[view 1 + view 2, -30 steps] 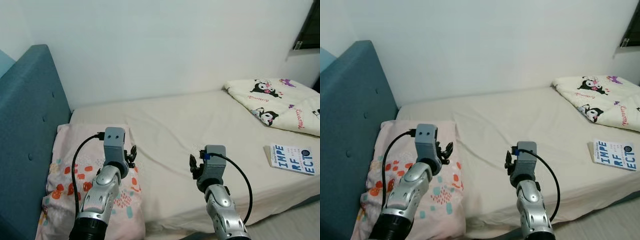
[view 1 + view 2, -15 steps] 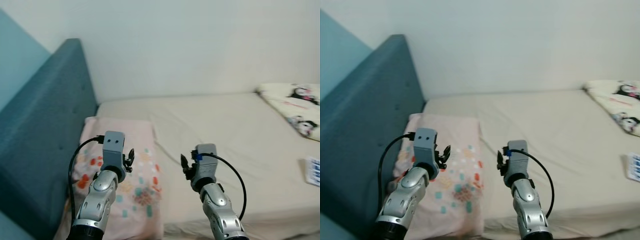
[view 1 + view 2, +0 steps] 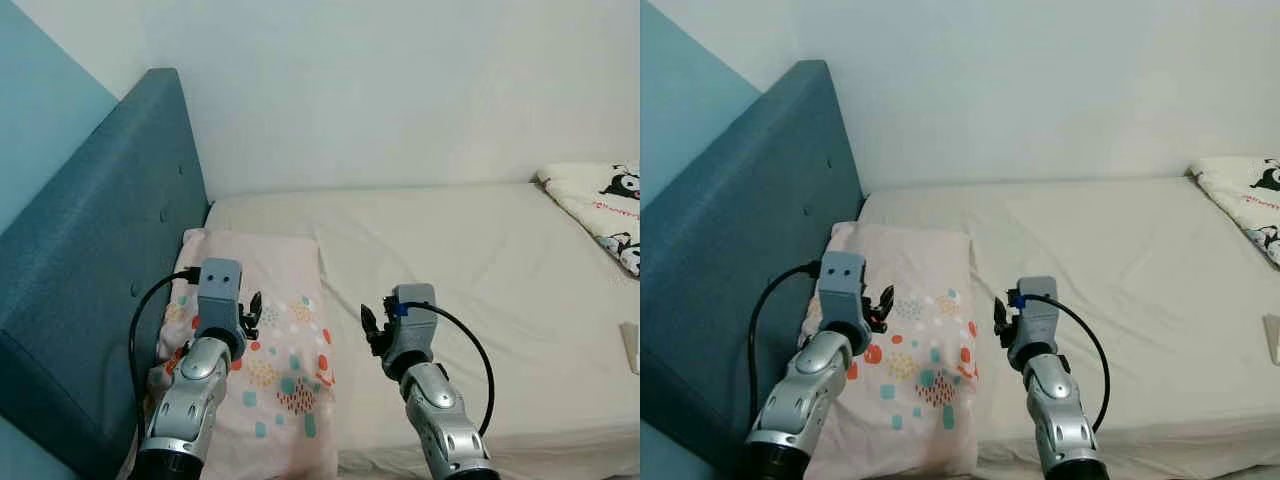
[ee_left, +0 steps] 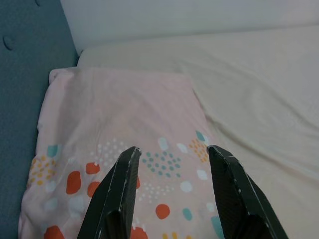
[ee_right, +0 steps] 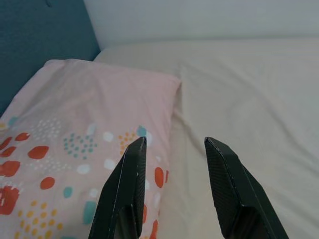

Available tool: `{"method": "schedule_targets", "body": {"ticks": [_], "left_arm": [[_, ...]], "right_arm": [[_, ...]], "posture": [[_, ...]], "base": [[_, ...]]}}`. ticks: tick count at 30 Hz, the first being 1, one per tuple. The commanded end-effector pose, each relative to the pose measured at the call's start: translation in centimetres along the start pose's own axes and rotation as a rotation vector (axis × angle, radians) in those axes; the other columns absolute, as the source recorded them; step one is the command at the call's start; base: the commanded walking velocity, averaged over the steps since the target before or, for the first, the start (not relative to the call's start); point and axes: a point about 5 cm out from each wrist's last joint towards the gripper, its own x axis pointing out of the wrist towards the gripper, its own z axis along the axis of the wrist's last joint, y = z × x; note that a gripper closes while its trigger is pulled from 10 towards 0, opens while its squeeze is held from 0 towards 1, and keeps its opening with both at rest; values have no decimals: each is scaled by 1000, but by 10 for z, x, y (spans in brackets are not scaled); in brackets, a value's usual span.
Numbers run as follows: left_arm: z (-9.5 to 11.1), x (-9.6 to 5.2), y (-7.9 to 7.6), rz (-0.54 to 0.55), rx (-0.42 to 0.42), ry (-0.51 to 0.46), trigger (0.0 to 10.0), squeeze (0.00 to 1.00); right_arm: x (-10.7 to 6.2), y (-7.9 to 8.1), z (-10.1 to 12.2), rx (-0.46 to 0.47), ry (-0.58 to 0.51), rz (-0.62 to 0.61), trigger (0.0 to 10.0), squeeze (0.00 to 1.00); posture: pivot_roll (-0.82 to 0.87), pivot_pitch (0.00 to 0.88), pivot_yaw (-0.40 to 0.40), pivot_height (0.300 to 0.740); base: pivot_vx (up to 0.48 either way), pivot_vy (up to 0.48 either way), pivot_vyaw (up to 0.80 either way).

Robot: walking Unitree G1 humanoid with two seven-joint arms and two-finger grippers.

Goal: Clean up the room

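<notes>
Pink and dotted with orange, teal and white spots, the pillow point(image 3: 262, 340) lies at the head end of the bed point(image 3: 480, 260), its long side running along the teal padded headboard point(image 3: 90, 270) and its far short edge stopping a little short of the white wall point(image 3: 400, 90). The left claw point(image 3: 250, 312) hangs above the middle of the pillow, nearer the headboard side, and its two black fingers point(image 4: 119, 191) are spread apart with nothing between them; in the left wrist view the spotted fabric lies below and ahead of the tips, apart from them. The right claw point(image 3: 368, 328) hovers just past the pillow's outer long edge, over the cream sheet, and its fingers point(image 5: 124, 191) are likewise spread and hold nothing; in the right wrist view one finger lines up over the pillow's edge and the other over bare sheet, with no contact that can be made out. Both silver arms reach in from the near edge of the bed, each with a black cable looping off its wrist. At the far right corner of the bed lies a cream blanket point(image 3: 600, 205) printed with black-and-white cartoon figures, well apart from both claws, and a small pale object point(image 3: 633, 347) shows at the right edge, too cropped to identify.
</notes>
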Motion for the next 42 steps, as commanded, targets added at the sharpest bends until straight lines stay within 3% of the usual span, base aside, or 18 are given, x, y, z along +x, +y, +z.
{"method": "schedule_targets", "body": {"ticks": [1, 30, 38, 42], "left_arm": [[-1, -1, 0, 8, -8, 10, 10000, 0], [-3, -2, -2, -4, -7, 32, 10000, 0], [-4, -3, -4, -17, -1, 37, 10000, 0], [-5, -4, -4, -19, 1, 40, 10000, 0]], "right_arm": [[0, -1, 3, 3, -5, -4, 10000, 0], [-3, 1, -2, -7, 3, -14, 10000, 0], [-4, 2, -5, -11, 13, -17, 10000, 0], [-5, 0, -7, 37, 10, -45, 10000, 0]], "posture": [[16, 19, -48, 740], [17, 0, -17, 740], [17, 0, -11, 740], [19, 0, -9, 740]], "base": [[0, -480, 0], [0, -480, 0], [0, -480, 759], [0, -480, 0]]}}
